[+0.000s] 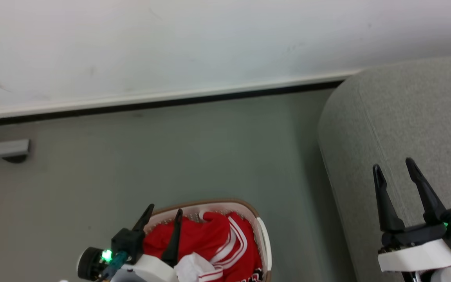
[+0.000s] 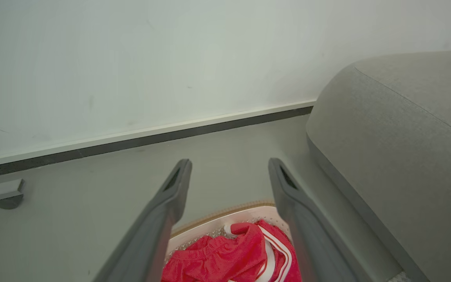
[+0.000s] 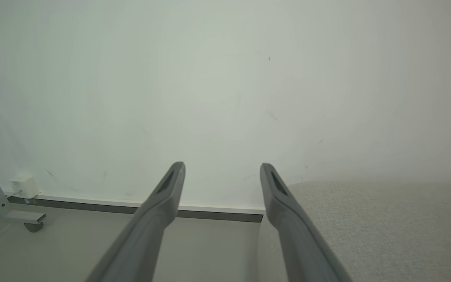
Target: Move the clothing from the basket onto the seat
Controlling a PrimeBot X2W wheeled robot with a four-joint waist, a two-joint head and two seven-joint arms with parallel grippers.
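Left fingers (image 1: 175, 231) and right fingers (image 1: 384, 203) gape empty; floor (image 1: 194, 156) separates basket (image 1: 264, 235) from seat (image 1: 405, 117).

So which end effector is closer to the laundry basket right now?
Left. The left end effector hangs open over the basket; the right end effector is off over the grey seat.

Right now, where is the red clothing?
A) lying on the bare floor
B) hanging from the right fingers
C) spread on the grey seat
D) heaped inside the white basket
D: the clothing lies heaped inside the basket, and the part of the seat in view beside it is plain grey fabric.
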